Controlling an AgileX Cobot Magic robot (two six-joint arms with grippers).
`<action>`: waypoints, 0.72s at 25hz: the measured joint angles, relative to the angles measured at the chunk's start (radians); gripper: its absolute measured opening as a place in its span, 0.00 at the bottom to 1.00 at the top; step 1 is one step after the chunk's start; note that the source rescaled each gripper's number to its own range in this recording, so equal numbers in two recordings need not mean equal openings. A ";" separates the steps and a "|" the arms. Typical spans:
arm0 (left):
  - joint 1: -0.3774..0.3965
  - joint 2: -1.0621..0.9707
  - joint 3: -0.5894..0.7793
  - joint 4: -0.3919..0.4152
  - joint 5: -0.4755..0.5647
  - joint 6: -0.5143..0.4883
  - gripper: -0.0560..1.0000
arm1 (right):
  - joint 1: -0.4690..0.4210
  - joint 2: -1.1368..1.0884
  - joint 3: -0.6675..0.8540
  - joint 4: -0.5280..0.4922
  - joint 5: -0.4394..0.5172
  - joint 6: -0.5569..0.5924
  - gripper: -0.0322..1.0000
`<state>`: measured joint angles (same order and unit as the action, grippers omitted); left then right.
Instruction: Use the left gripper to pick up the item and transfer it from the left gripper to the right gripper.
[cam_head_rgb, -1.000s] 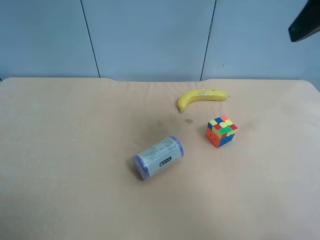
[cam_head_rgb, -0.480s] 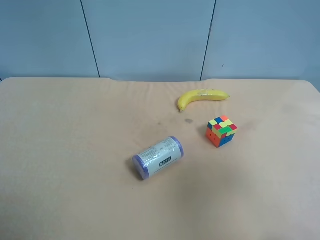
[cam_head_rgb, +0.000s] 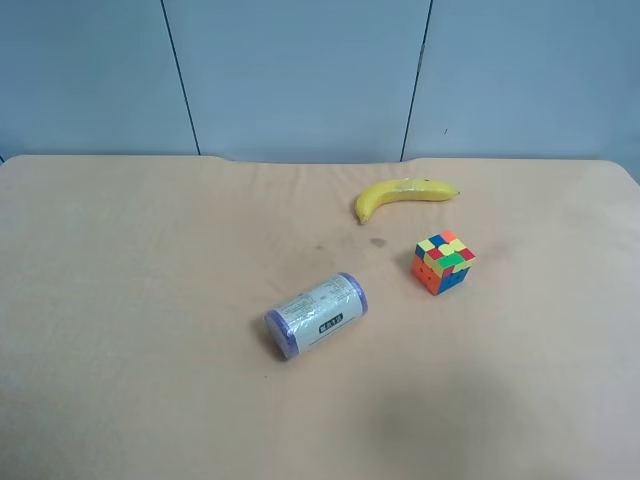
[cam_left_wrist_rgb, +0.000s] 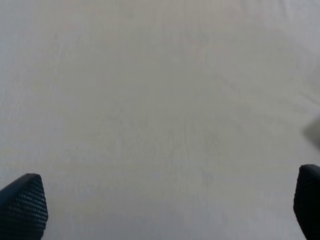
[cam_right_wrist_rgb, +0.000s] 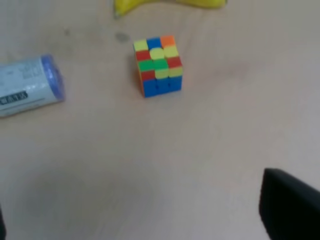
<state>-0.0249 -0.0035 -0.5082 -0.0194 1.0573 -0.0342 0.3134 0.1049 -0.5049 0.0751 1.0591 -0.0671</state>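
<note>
The item, a small multicoloured puzzle cube (cam_head_rgb: 443, 262), rests on the tan table (cam_head_rgb: 120, 300) right of centre in the exterior high view. No arm shows in that view. In the right wrist view the cube (cam_right_wrist_rgb: 158, 65) lies well ahead of my right gripper (cam_right_wrist_rgb: 134, 200). One black finger (cam_right_wrist_rgb: 290, 205) shows at the picture's edge, the jaws are wide open, and nothing is between them. In the left wrist view my left gripper (cam_left_wrist_rgb: 165, 197) hangs open over bare table, with only its two fingertips (cam_left_wrist_rgb: 25, 202) in the corners. The cube is out of that view.
A yellow banana (cam_head_rgb: 405, 196) lies behind the cube, towards the table's far edge. A purple-capped cylinder (cam_head_rgb: 316, 315) with a white label lies on its side near the table's middle. The cylinder (cam_right_wrist_rgb: 27, 86) and the banana's edge (cam_right_wrist_rgb: 165, 4) also show in the right wrist view.
A black arm part that showed in the top right corner of the exterior high view a second ago has left the picture. The cube, banana and cylinder have not moved.
</note>
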 joint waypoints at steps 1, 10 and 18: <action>0.000 0.000 0.000 0.000 0.000 0.000 1.00 | 0.000 -0.020 0.002 0.000 0.001 0.000 1.00; 0.000 0.000 0.000 -0.001 0.000 0.000 1.00 | 0.000 -0.069 0.002 -0.003 0.009 0.008 1.00; 0.000 0.000 0.000 -0.001 0.000 0.000 1.00 | -0.022 -0.069 0.002 -0.001 0.009 0.008 1.00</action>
<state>-0.0249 -0.0035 -0.5082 -0.0203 1.0573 -0.0342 0.2918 0.0360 -0.5030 0.0741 1.0676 -0.0590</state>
